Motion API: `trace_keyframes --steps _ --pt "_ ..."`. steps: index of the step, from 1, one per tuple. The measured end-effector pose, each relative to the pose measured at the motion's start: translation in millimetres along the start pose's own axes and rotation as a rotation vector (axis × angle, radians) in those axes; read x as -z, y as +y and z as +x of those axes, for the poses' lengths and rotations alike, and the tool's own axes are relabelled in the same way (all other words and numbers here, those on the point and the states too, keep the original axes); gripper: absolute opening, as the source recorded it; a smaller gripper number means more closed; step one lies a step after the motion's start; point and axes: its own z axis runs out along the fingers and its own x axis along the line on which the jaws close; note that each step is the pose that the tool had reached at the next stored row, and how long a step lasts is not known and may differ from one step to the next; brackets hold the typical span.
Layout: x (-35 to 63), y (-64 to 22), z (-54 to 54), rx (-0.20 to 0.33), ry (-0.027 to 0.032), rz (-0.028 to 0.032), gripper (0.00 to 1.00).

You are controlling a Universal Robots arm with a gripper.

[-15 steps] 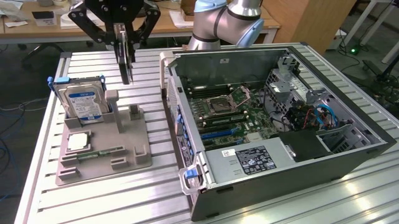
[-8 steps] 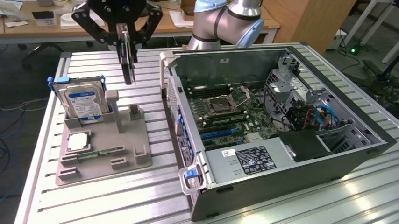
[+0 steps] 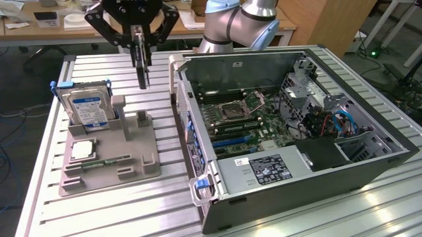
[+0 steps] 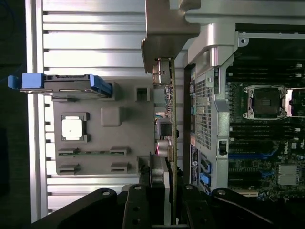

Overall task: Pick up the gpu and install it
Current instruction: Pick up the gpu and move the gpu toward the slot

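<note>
The black two-finger gripper (image 3: 140,42) is clamped on the upper edge of the gpu (image 3: 142,69), a thin dark circuit card with a silver end bracket. The card hangs upright, clear of the ribbed aluminium table (image 3: 99,207). Its lower edge is above the case-side edge of the grey moulded parts holder (image 3: 112,158). The open grey computer case (image 3: 290,148) stands just beside the card, not touching it
</note>
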Motion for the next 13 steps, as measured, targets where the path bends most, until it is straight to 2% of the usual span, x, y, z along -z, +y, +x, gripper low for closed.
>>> trace_keyframes --steps 13 --pt "-1.2 0.3 -15.7 0.0 0.0 0.0 0.28"
